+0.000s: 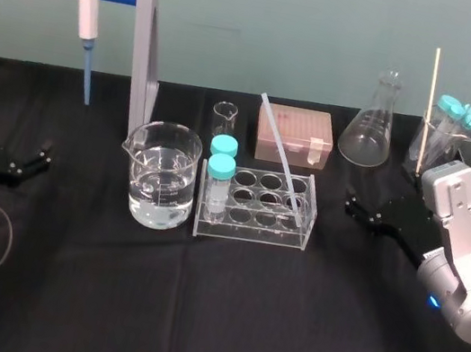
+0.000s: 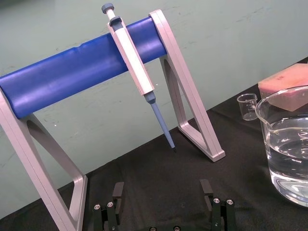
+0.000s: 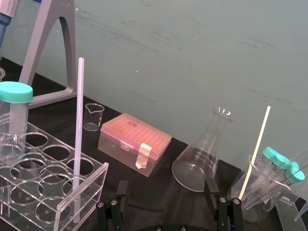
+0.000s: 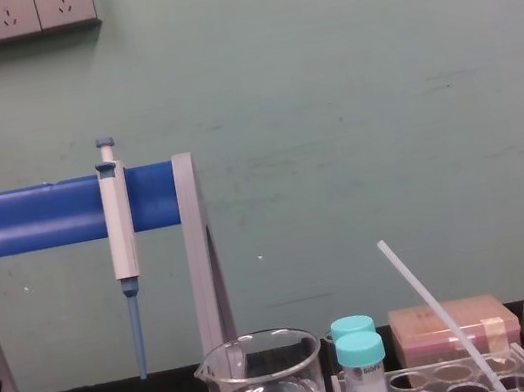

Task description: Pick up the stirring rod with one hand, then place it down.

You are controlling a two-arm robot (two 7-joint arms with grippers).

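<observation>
Right gripper (image 1: 353, 206) sat on the black table (image 1: 219, 319) just right of the rack, fingers apart, empty | left gripper (image 1: 38, 158) near the table's left edge, which we logged as spread and empty too | stirring rod (image 1: 283, 157) leaned tilted in the clear tube rack (image 1: 248, 233), its lower end in a right-end hole, with the water beaker (image 1: 162, 177) left of the rack.

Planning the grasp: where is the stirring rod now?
Head view, centre: the stirring rod leans in the right end of the clear tube rack, its top tilted back toward the pink box.
</observation>
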